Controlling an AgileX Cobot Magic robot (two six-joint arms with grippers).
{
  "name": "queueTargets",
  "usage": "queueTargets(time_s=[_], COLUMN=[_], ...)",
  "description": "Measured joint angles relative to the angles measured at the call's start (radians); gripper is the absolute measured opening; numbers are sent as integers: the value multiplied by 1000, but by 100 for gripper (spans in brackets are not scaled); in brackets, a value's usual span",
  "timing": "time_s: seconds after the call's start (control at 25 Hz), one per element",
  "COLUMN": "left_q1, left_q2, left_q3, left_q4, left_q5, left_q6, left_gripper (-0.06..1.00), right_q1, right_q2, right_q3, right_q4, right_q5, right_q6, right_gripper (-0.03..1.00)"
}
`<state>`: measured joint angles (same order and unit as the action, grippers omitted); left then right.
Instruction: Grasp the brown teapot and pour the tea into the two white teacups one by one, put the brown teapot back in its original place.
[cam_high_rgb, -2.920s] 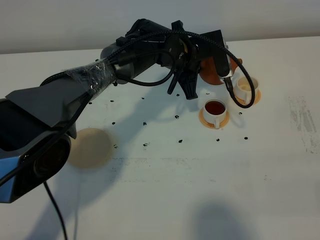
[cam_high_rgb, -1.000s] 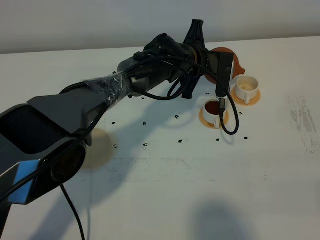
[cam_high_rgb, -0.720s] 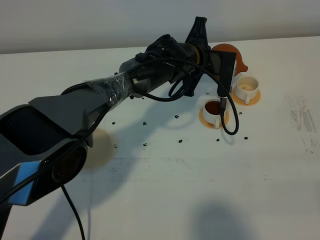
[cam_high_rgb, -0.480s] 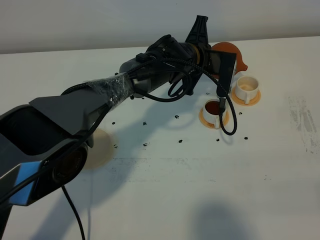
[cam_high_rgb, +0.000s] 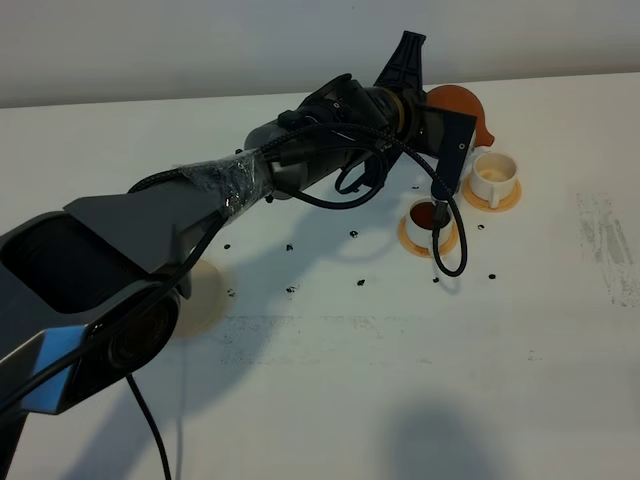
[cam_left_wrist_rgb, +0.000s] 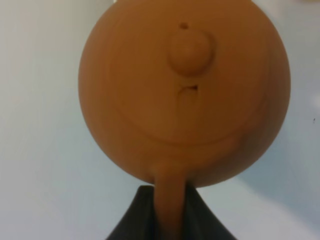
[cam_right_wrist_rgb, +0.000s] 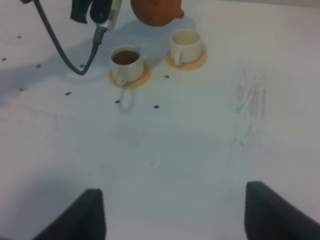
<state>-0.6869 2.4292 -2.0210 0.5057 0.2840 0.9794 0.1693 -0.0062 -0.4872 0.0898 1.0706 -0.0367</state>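
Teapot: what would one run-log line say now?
left fingers: shut on brown teapot | spout: near far cup | near cup: tea inside | right fingers: open

Robot test bench in what looks like a lab. A plain white surface fills the frame, speckled with small black marks (a grey scuffed patch at the right edge). A bare pale wall runs along the top, and a black, cable-draped robot arm reaches in from the lower left.

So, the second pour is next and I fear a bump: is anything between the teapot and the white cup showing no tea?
Nothing visible does. The brown teapot hangs beside the pale teacup, spout toward it; the filled teacup and dangling cable lie off to one side.
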Motion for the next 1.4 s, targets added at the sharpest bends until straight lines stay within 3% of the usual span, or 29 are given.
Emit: queueTargets(time_s=[0.52,1.4], left_q1=[-14,-15], left_q2=[0,0], left_q3=[0,0], left_q4=[2,51], left_q5=[-5,-13], left_q6=[127,157], left_gripper=[10,10], right_q1=[0,0], right_q2=[0,0], right_q3=[0,0], right_q4=[0,0], right_q5=[0,0], right_q6=[0,0], right_gripper=[59,59])
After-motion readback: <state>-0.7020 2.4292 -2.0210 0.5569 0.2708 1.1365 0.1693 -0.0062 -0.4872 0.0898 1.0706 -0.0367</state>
